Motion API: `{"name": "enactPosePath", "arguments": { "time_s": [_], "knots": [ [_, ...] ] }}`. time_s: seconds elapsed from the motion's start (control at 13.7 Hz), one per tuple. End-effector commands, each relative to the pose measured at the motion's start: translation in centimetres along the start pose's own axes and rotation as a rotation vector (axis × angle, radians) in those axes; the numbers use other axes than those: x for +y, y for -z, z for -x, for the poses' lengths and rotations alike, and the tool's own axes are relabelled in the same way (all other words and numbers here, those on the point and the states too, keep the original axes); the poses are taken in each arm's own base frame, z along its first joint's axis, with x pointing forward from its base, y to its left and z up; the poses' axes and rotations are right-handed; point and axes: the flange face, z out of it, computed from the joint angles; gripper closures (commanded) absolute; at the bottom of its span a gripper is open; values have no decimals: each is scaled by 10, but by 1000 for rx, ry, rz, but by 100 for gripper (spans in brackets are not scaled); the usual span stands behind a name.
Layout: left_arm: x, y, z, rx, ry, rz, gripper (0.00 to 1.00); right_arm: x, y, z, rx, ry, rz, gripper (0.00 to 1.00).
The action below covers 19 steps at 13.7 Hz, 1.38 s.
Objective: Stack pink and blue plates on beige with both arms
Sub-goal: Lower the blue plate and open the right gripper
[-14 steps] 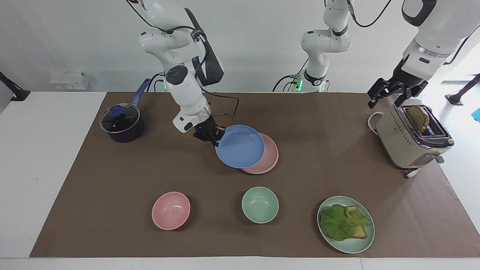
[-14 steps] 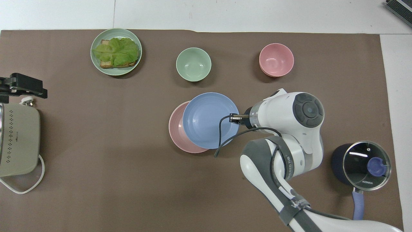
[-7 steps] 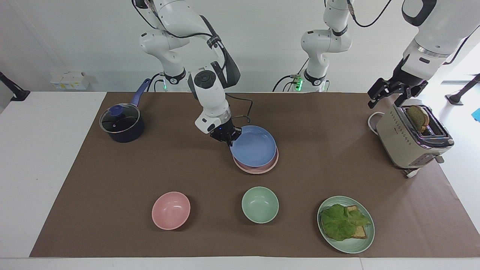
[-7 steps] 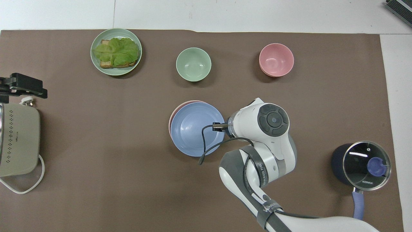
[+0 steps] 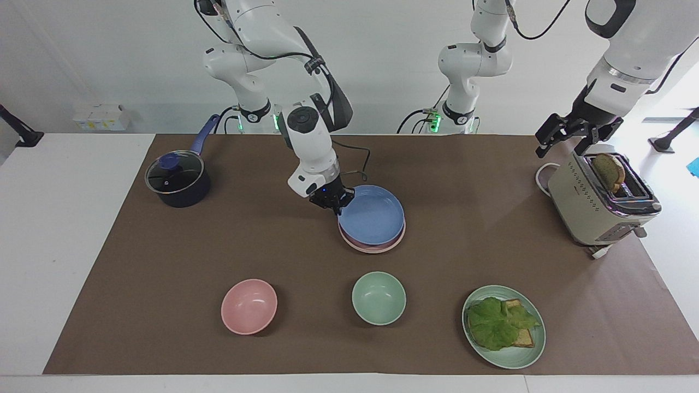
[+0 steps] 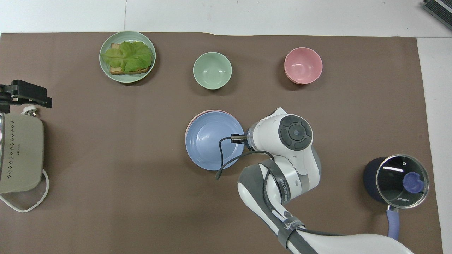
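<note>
The right gripper (image 5: pixel 334 203) is pinching the rim of the blue plate (image 5: pixel 372 214), fingers clamped on the edge that faces the right arm's end of the table and the robots. The plate is sitting over the pink plate (image 5: pixel 377 246), of which only a thin crescent is showing on the side away from the robots. I am not seeing any beige plate under the pink one in either view; it may be hidden beneath, but I cannot tell. Whether the blue plate is already resting flat or is hanging just above the pink one is also hard to say. What matters for the coming move, I would guess, is that the plate lies out from the gripper toward the middle of the table, so letting go and drawing back toward the right arm's own end should leave the stack alone. The left gripper (image 5: pixel 568 135) is waiting with its fingers wide, over the toaster (image 5: pixel 592 204).
</note>
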Motion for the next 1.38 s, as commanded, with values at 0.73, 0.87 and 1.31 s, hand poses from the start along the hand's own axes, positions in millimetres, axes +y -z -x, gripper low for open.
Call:
{"name": "enactPosePath", "arguments": {
  "time_s": [0.73,0.87,1.31],
  "knots": [
    [-3,1,4,-7,0,-19,0,-1,-4,-7,30,-17,4,74],
    [-3,1,4,-7,0,-21,0,-6,5,-12,48,-10,-6,32],
    [-3,1,4,-7,0,-21,0,54,101,-51,135,-111,-25,0]
  ]
}}
